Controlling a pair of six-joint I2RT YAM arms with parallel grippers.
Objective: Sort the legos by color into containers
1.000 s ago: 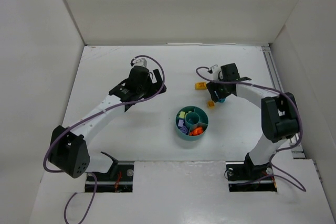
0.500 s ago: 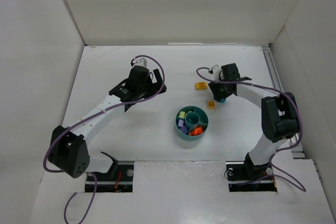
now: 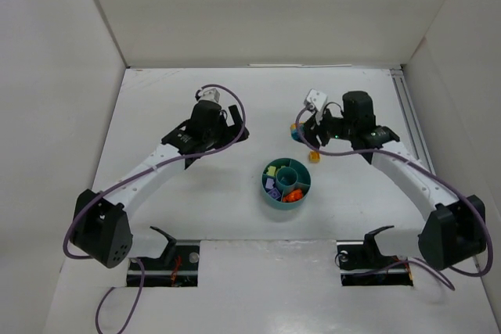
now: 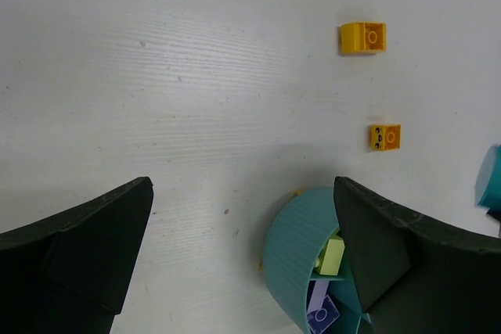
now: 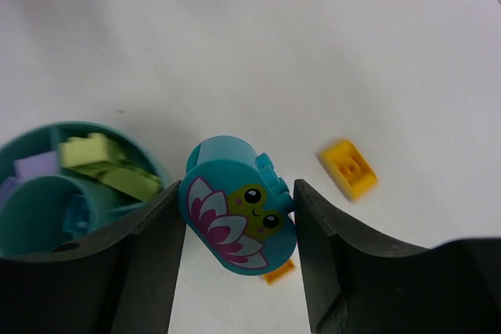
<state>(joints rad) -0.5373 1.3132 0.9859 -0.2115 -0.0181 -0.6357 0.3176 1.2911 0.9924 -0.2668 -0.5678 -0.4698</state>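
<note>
Gripping a teal lego [image 5: 239, 220], right tool [image 5: 239, 228] hangs near dish [image 4: 290, 256].

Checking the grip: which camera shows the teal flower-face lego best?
Right wrist: the teal lego fills the centre, clamped in the right gripper, print clear. Left wrist catches only a blurred sliver at its right edge; the top view mostly hides it behind the gripper.

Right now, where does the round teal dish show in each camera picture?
Top external: teal dish just below centre.
Left wrist: dish at bottom edge, right of centre.
Right wrist: dish in lower left corner.
Shared landmark: small orange brick lying near it.
</note>
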